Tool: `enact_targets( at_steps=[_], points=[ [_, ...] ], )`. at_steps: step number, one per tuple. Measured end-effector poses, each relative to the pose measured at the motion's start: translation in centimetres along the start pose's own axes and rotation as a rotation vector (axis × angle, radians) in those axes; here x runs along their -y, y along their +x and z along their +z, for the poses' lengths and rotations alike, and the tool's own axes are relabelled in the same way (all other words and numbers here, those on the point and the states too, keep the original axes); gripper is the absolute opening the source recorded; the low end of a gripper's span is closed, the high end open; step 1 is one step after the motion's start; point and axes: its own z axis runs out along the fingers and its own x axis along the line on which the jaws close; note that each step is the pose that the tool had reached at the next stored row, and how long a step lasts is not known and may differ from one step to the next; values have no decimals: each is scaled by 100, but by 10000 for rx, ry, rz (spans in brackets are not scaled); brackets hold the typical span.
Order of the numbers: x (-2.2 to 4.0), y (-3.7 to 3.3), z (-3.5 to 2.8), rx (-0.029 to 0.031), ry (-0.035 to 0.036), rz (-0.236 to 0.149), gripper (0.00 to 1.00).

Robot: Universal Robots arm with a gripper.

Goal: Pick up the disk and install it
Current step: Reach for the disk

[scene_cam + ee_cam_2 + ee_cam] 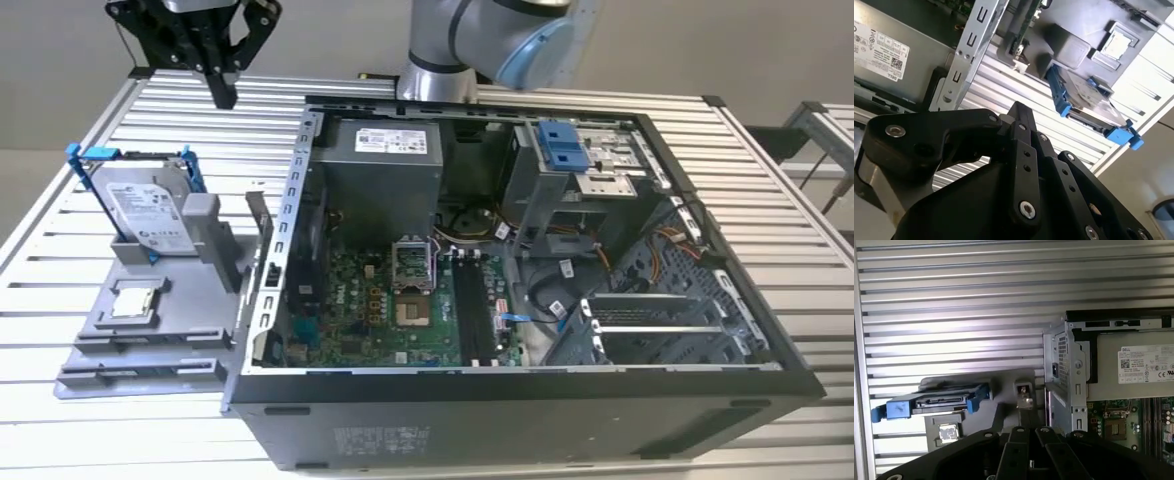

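Observation:
The disk (140, 205), silver-grey with a white label and blue rails, leans upright in a grey stand (180, 290) at the exterior view's left, outside the open computer case (534, 400). My gripper (223, 97) hangs above the table behind the disk, well clear of it, with its black fingers pressed together and nothing between them. In the second wrist view the disk (1089, 100) lies beyond the gripper (1018, 107). The first wrist view shows the disk (939, 401) edge-on, off to the side of the gripper (1026, 426).
A small square processor chip (134, 300) lies on the stand's lower shelf. Inside the case are a power supply (387, 150), a motherboard (400, 300) and a drive cage with a bright-blue latch (563, 145). The arm's base (441, 70) stands behind the case on the slatted table (160, 110).

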Motion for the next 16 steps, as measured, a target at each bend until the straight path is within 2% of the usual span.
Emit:
enact_targets(
  at_steps=[6, 16],
  points=[
    [-2, 133, 3, -6, -3, -120, 0],
    [10, 358, 48, -16, -6, -323, 0]
  ],
)
